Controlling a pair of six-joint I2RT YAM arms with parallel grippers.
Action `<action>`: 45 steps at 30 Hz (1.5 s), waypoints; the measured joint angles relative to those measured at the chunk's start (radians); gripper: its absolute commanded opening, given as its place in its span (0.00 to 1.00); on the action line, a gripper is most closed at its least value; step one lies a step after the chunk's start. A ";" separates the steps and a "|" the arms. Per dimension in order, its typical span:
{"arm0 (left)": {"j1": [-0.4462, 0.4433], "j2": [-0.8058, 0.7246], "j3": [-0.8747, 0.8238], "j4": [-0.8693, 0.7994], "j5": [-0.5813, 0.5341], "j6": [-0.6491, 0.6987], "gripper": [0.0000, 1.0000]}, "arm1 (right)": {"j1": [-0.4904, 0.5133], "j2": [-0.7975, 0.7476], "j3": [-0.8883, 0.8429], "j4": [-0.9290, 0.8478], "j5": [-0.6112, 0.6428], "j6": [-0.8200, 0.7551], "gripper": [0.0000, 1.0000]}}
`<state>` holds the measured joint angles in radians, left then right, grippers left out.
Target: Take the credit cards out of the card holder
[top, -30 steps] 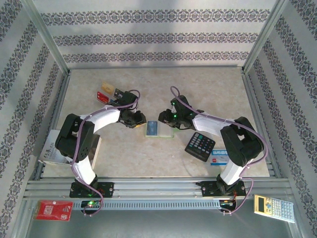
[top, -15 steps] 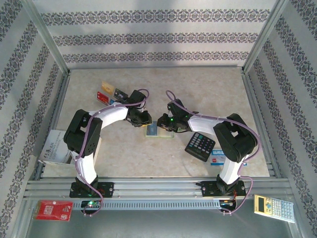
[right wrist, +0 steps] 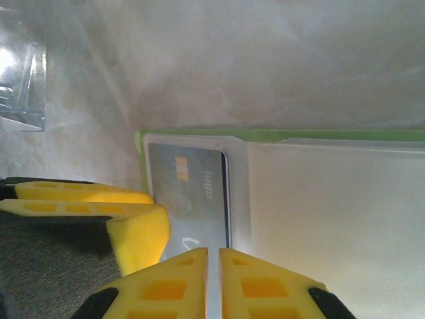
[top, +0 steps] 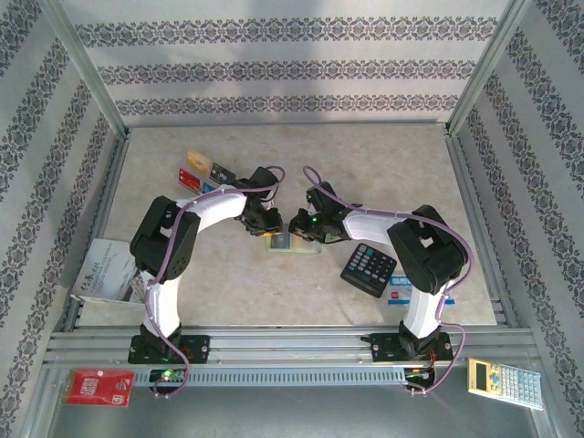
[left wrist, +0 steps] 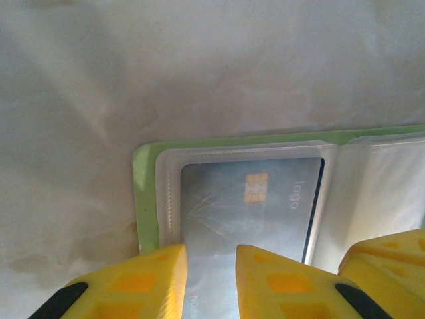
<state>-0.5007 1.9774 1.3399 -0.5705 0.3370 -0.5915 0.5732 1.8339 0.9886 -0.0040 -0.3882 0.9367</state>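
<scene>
1. The left arm (top: 196, 219) and right arm (top: 383, 224) both curl inward toward each other, elbows bowed out.
2. The left gripper (left wrist: 211, 256) points down, fingers a small gap apart.
3. The right gripper (right wrist: 213, 256) is pretty much pinched closed, right beside the left one.

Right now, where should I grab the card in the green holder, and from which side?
Probably the card by the long edge facing the holder's fold, coming from that side and pulling sideways. The holder lies open and flat, and the pocket looks sealed along the chip end and outer side, so the fold side seems the likelier way out.
</scene>
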 measured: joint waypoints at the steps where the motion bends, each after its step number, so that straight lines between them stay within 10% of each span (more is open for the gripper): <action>1: -0.002 0.003 0.005 -0.006 -0.003 0.003 0.27 | -0.002 0.003 0.000 0.000 0.000 0.000 0.13; 45: -0.024 0.025 0.044 -0.093 -0.089 0.030 0.27 | -0.015 0.015 0.000 -0.002 -0.021 -0.019 0.14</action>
<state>-0.5243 2.0022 1.3838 -0.6636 0.2481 -0.5613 0.5583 1.8488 0.9886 -0.0063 -0.4088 0.9176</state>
